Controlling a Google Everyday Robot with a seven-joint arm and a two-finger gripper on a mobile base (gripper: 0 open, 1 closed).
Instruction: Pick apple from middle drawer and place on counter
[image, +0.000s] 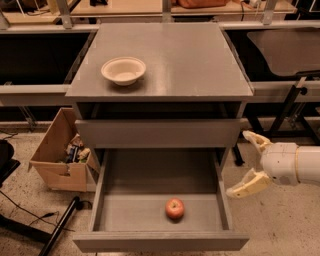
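The apple (175, 208), small and red, lies on the grey floor of the middle drawer (160, 240), which is pulled wide open at the bottom of the view. The counter (190, 55) is the grey top of the cabinet above it. My gripper (246, 163) is at the right, just outside the drawer's right wall and about level with its top edge. Its cream fingers (248, 185) are spread apart and hold nothing. The gripper is right of the apple and above it.
A cream bowl (123, 70) stands on the left part of the counter. A shallower drawer front (160, 132) is shut above the open drawer. An open cardboard box (59, 155) with clutter sits on the floor at the left. Wooden benches run along the back.
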